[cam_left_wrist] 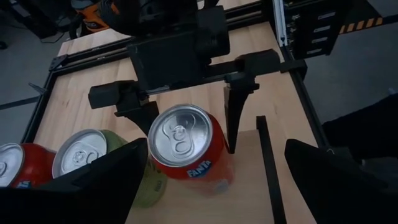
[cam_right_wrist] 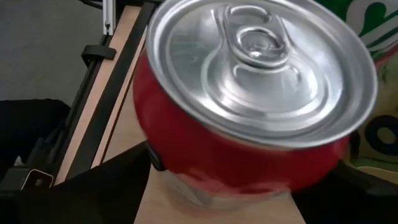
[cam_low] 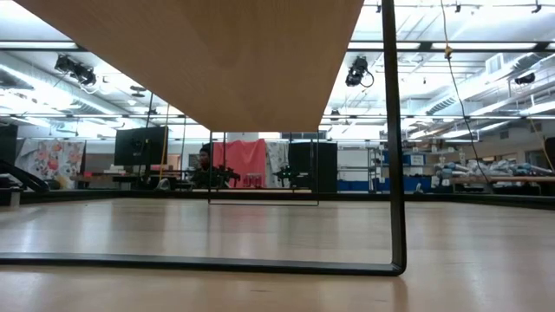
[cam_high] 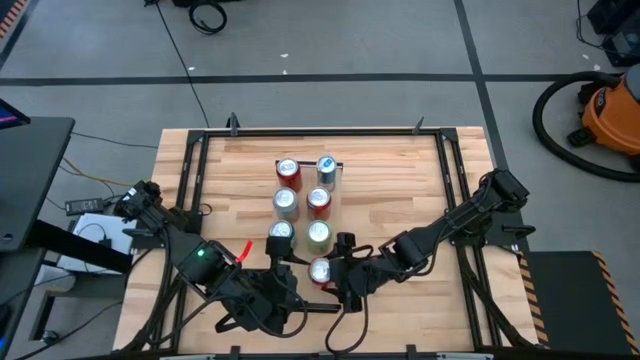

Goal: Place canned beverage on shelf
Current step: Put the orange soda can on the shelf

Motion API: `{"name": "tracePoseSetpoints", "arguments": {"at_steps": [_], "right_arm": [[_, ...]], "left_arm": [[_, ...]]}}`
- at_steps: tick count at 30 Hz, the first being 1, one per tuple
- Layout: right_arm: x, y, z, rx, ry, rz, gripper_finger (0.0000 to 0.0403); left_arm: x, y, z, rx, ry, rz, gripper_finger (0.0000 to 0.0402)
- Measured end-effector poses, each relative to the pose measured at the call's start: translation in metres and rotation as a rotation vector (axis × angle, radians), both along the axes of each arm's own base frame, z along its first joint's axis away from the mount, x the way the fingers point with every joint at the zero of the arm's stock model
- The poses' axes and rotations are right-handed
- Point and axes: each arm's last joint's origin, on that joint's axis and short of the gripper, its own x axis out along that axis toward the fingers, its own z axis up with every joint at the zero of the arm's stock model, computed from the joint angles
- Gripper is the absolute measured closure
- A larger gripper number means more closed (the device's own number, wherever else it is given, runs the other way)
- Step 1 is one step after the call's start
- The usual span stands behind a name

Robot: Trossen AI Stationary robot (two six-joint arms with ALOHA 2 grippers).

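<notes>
Nearly done: the right gripper (cam_high: 325, 272) clamps the orange can (cam_high: 320, 270) at the shelf's (cam_left_wrist: 249, 186) near end; letting go remains. Left gripper (cam_high: 283, 262) spread wide alongside.

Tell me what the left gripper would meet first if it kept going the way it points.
Most likely the orange Fanta can, standing upright between the left gripper's open fingers. Just beyond it sits the right gripper, whose fingers flank the can. Depth is hard to judge.
</notes>
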Motion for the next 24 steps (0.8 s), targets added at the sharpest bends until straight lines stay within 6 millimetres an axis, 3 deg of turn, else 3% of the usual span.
{"name": "tracePoseSetpoints", "arguments": {"at_steps": [15,24], "right_arm": [[0.0,-0.001,0.002,-0.006,-0.007,-0.004,0.0046],[-0.017,0.0,0.026,-0.028,-0.075,-0.008,0.0046]], "left_arm": [[-0.001,-0.001,0.0,0.007,0.001,-0.009,0.0011],[-0.006,-0.007,0.004,0.048,-0.015,-0.071,0.0011]]}}
